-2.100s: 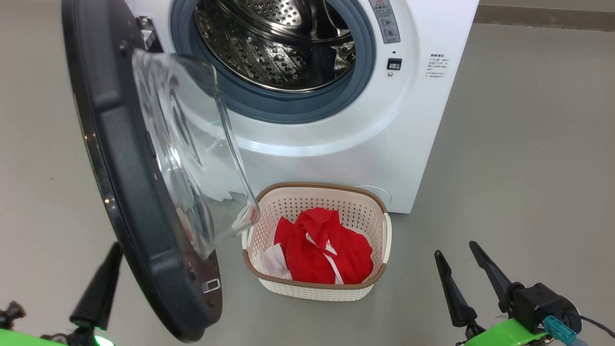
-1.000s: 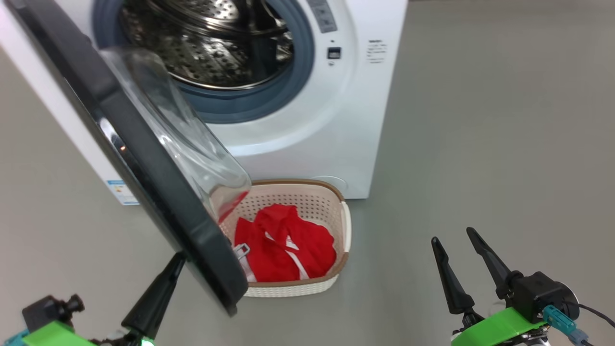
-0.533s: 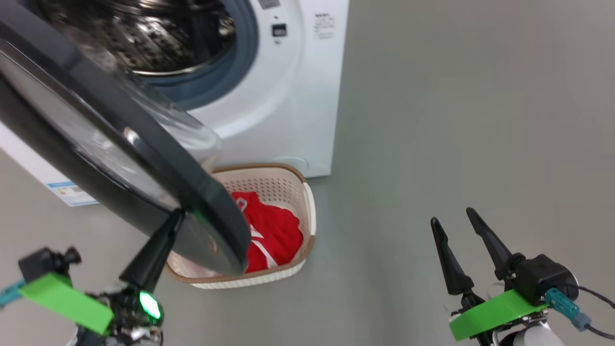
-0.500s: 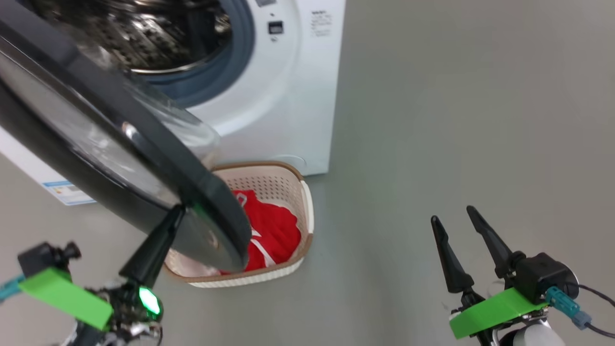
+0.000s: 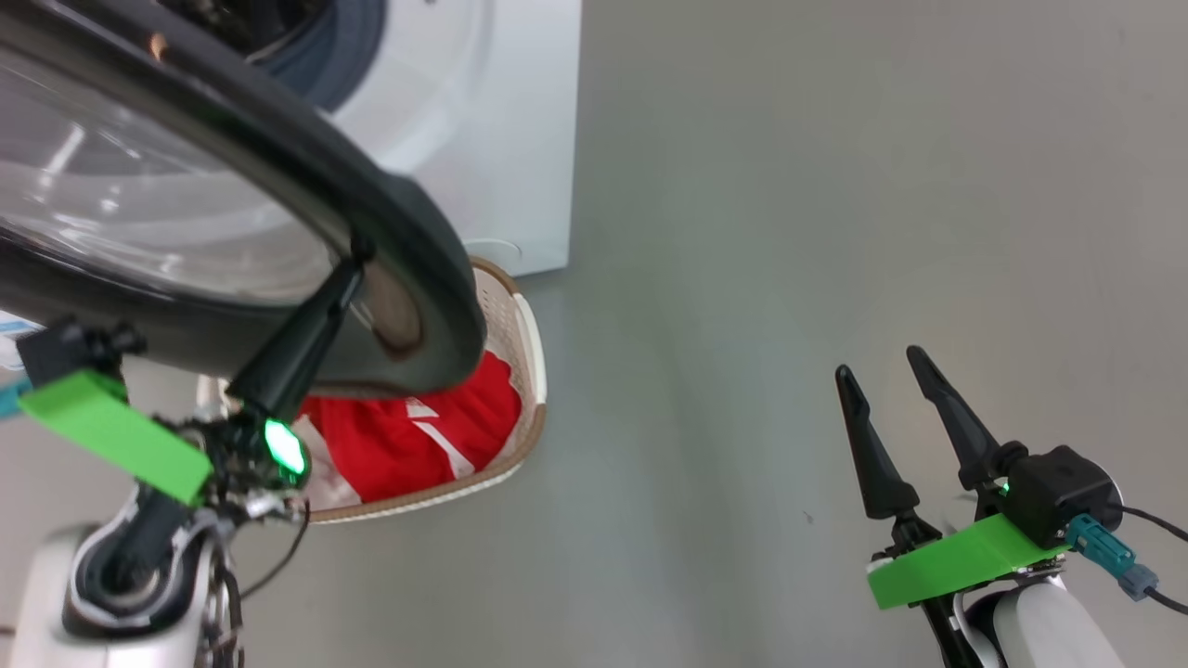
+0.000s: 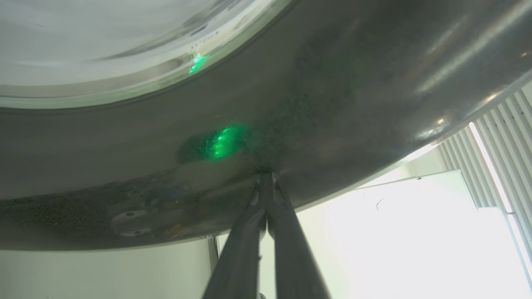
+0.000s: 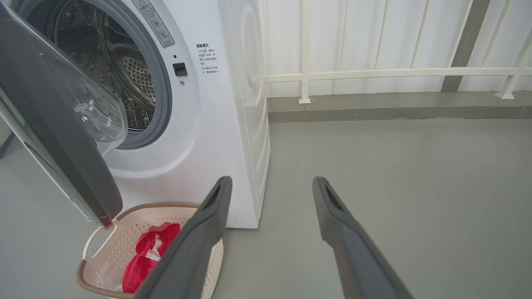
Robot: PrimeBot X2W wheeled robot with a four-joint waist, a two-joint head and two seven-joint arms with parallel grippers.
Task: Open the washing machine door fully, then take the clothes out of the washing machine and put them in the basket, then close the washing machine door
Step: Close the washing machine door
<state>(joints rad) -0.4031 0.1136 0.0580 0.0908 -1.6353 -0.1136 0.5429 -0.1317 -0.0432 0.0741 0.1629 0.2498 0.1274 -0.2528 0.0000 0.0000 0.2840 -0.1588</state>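
Door: black-rimmed round glass door (image 5: 408, 241), half-swung, bowl facing the drum of the white washing machine (image 7: 216, 124), free edge above cream perforated basket (image 5: 531, 371) of red clothes (image 5: 399, 436).
Your left gripper (image 6: 264, 174): fingers together, holding nothing, tips on the door rim.
Your right gripper (image 5: 879, 362): spread wide, empty.
Panel print (image 7: 206, 58): unreadable.

Upper left: the washing machine door (image 5: 413, 237) has a glossy black rim around a smooth clear glass window (image 5: 139, 195), before the washing machine (image 5: 492, 121) with its shiny white casing, grey rubber-like ring (image 7: 166, 95) and perforated bright metal drum (image 7: 137, 74). Lower left: the basket (image 7: 118, 245), cream perforated plastic with a brown woven-look edge, holds the clothes (image 5: 390, 445) of soft red cloth with white trim. The floor (image 5: 789, 186) is smooth matt grey.
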